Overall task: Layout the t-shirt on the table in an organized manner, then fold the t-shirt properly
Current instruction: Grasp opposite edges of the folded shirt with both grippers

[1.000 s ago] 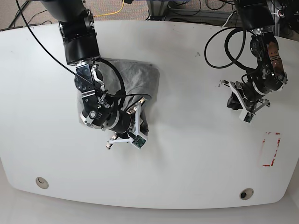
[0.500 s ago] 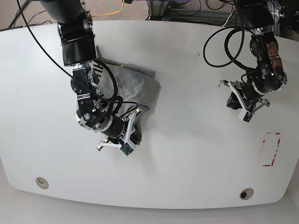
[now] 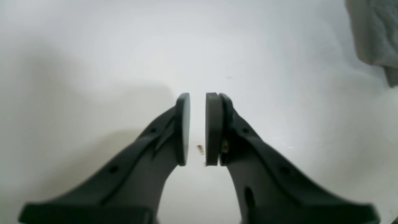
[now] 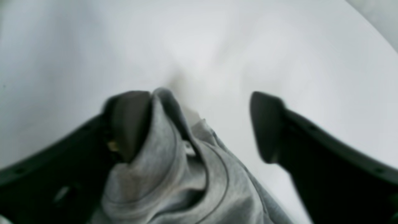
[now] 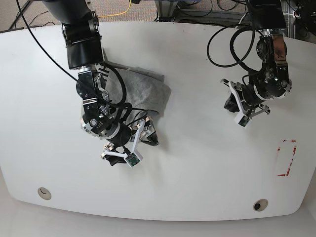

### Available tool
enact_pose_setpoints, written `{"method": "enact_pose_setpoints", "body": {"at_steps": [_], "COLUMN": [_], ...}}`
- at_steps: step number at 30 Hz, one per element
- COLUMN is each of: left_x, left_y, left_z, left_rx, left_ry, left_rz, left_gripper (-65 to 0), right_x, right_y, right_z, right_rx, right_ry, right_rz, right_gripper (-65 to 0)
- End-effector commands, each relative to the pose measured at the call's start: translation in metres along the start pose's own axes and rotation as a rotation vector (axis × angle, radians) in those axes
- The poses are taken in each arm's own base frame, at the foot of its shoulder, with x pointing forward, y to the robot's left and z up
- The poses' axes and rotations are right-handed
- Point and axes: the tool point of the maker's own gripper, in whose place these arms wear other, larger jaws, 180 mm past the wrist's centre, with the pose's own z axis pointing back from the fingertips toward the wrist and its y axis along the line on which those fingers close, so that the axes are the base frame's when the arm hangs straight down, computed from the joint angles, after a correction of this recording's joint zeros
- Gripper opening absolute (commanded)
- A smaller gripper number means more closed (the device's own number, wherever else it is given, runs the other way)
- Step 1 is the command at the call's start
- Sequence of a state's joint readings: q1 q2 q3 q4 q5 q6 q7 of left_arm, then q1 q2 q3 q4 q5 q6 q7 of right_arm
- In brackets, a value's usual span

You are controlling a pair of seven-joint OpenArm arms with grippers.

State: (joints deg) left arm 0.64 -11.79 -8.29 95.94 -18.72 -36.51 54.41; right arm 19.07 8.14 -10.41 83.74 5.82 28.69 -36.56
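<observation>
One white table (image 5: 197, 163) carries one grey t-shirt (image 5: 140, 91), bunched toward the far side beneath the right arm, which hides part of it. Two claws: the right claw (image 4: 199, 124) stands spread, cloth draped against one finger; the left claw (image 3: 197, 129), well apart over bare table, is nearly pressed together, pinching nothing. One red dashed rectangle (image 5: 286, 158), two grommet holes (image 5: 260, 205)

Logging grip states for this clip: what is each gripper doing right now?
Left gripper: nearly shut, holding nothing.
Right gripper: open, t-shirt draped against one finger.
</observation>
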Motion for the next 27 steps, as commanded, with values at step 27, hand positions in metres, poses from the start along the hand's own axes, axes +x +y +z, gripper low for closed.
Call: {"method": "enact_pose_setpoints", "body": {"at_steps": [27], "left_x": [0.126], "left_y": [-0.184], "left_z": [-0.040], "left_rx": [-0.396], "left_ry": [-0.248], "left_rz": [-0.093], "left_gripper": [-56.8], "right_x": [-0.050], "right_y": [-0.079], "right_z": [0.087], "right_rx": [-0.193], "right_ry": [0.004], "right_rz": [-0.125], "right_gripper": [-13.6]}}
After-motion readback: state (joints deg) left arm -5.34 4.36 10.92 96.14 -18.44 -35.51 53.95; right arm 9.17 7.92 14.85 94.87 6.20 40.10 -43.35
